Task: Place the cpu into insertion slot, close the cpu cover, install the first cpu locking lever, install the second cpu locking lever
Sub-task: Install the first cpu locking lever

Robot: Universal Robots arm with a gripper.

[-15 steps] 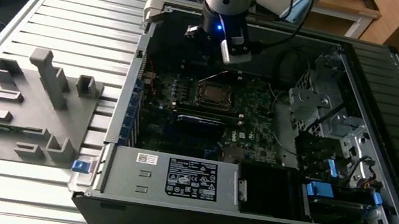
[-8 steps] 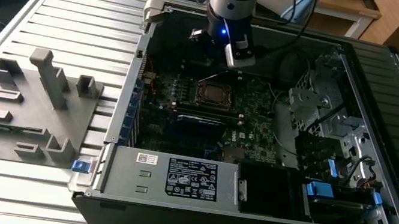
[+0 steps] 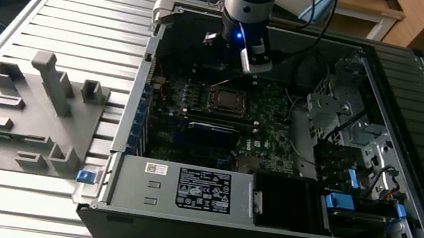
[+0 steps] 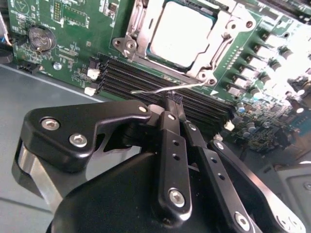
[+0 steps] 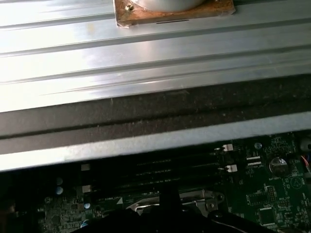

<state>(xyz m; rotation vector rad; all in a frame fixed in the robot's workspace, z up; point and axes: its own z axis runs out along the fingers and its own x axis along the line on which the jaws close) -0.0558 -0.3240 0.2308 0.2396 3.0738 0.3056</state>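
1. My claw (image 4: 173, 98) has its fingers drawn together, with the tip right at a thin silver locking lever (image 4: 194, 86) (I cannot tell whether the wire is pinched between them).
2. Just beyond the lever, the cpu (image 4: 182, 34) lies flat in the insertion slot (image 3: 224, 98), with the cpu cover (image 4: 219, 39) down around it.
3. Long black memory slots (image 4: 126, 77) run beneath the lever, and a coin battery (image 4: 40, 39) sits further off on the green board.
4. In the exterior view, the open computer case (image 3: 183, 185) lies on the slatted bench (image 3: 83, 13), with a grey fixture (image 3: 24, 107) to the exterior view's left of it.
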